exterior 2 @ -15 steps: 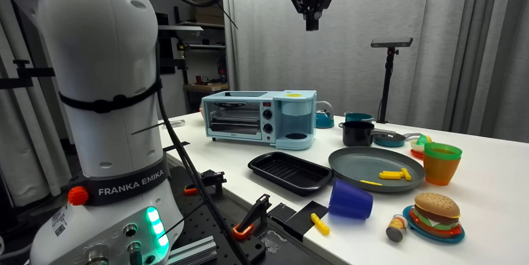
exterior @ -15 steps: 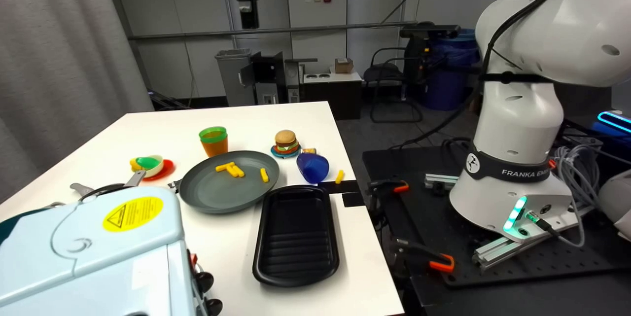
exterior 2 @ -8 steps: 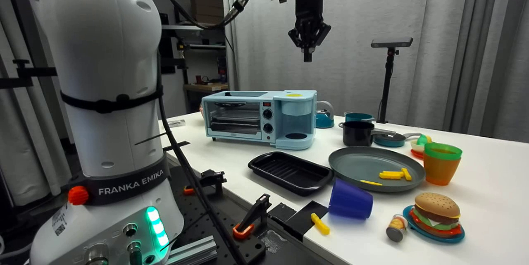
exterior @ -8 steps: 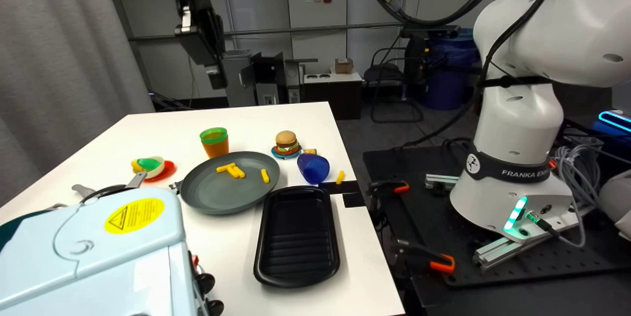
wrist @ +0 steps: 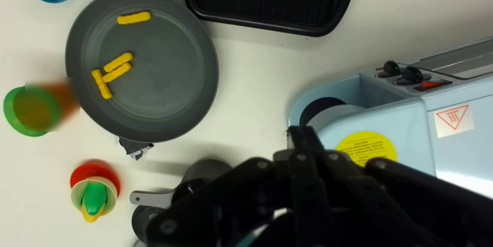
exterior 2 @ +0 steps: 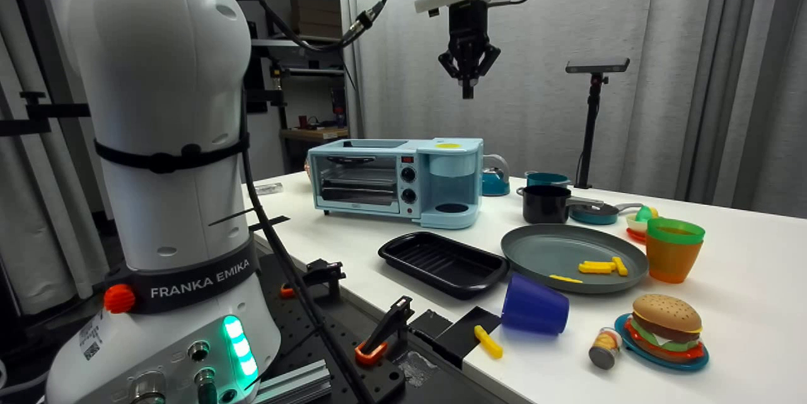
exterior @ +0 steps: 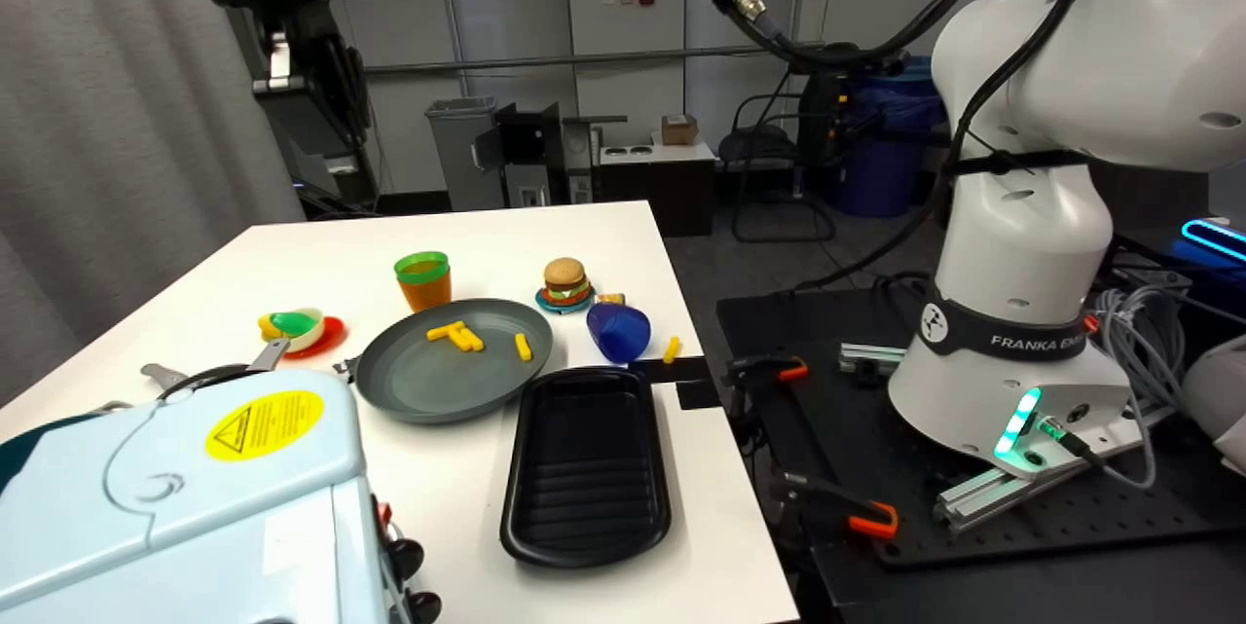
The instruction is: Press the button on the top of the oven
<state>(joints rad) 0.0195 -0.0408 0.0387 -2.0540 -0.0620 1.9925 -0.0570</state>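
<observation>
The light-blue oven (exterior 2: 398, 180) stands at the back of the table in an exterior view. It also shows at the near left in an exterior view (exterior: 185, 497) and at the right of the wrist view (wrist: 408, 127). A red switch (exterior 2: 408, 159) sits above two black knobs on its front; it also shows in the wrist view (wrist: 435, 84). A yellow round sticker (wrist: 366, 147) marks the oven's top. My gripper (exterior 2: 468, 90) is shut and empty, pointing down, well above the table and oven. In the wrist view its fingertips (wrist: 304, 129) overlap the oven's rounded end.
A black tray (exterior 2: 444, 264) and a grey pan (exterior 2: 542, 253) with yellow sticks lie before the oven. A black pot (exterior 2: 545, 203), an orange-green cup (exterior 2: 674, 253), a blue cup (exterior 2: 534, 306) and a toy burger (exterior 2: 665, 328) stand around them.
My gripper has come down from higher up. In an exterior view it has also moved left, toward the oven's side. The objects on the table have not moved.
</observation>
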